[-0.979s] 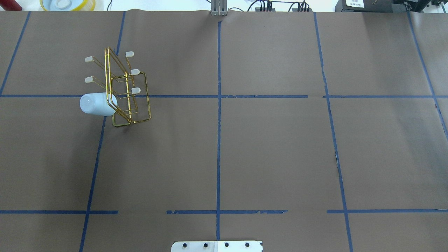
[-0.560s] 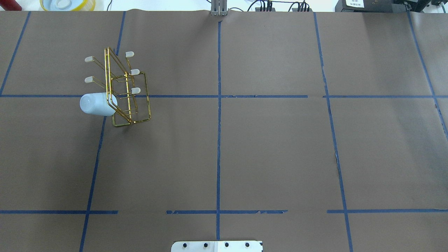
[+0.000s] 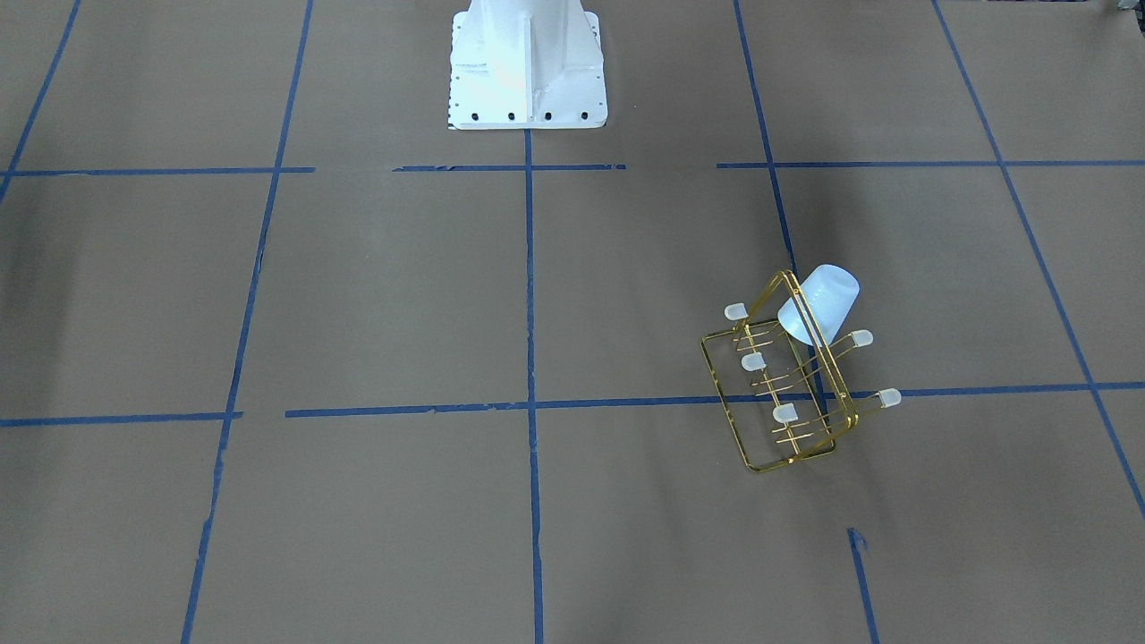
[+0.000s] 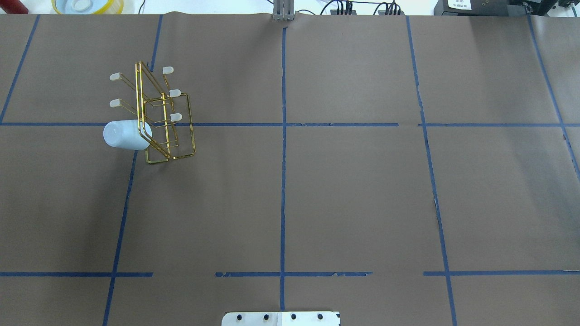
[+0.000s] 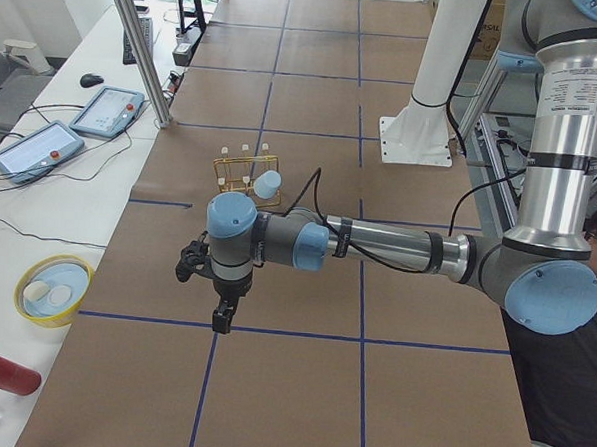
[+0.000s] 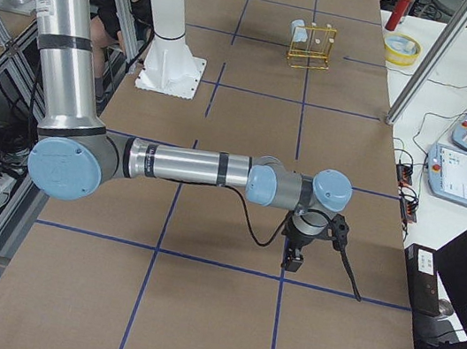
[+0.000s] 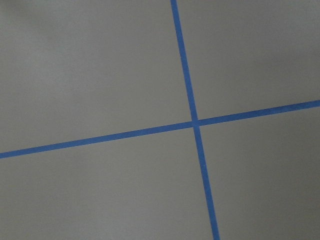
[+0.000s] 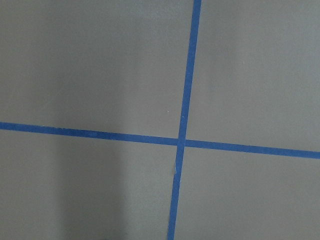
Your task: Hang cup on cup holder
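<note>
Currently the cup (image 4: 121, 134) sits tilted on a prong of the rack (image 4: 156, 115), far left on the counter (image 4: 344, 190). Left gripper (image 5: 221, 315) and right gripper (image 6: 294, 256) hang well away; their opening cannot be told.
</note>
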